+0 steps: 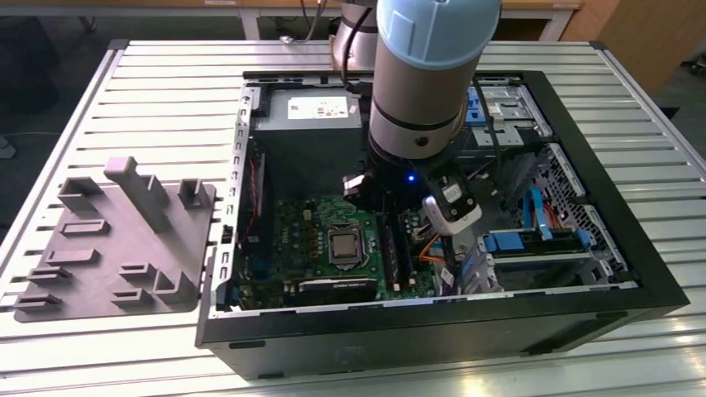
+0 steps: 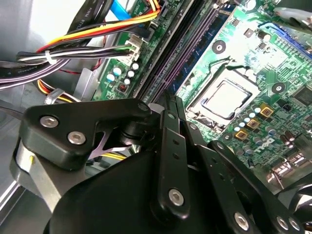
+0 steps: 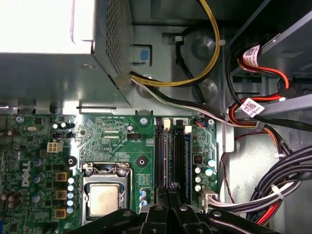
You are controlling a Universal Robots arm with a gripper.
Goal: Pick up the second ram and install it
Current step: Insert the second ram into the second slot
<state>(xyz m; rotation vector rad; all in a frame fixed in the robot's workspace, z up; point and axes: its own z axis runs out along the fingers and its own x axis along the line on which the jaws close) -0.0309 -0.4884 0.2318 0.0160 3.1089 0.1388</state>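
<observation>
second ram [image 2: 189, 50] | thin stick, dark chips | on edge | in memory slot

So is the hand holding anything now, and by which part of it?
It cannot be told. The hand sits right over the black memory slots on the green motherboard, and its own links hide whatever may be in its grip.

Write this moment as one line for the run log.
site: open computer case | tool: at memory slots, beside processor | grip state: cannot tell
</observation>
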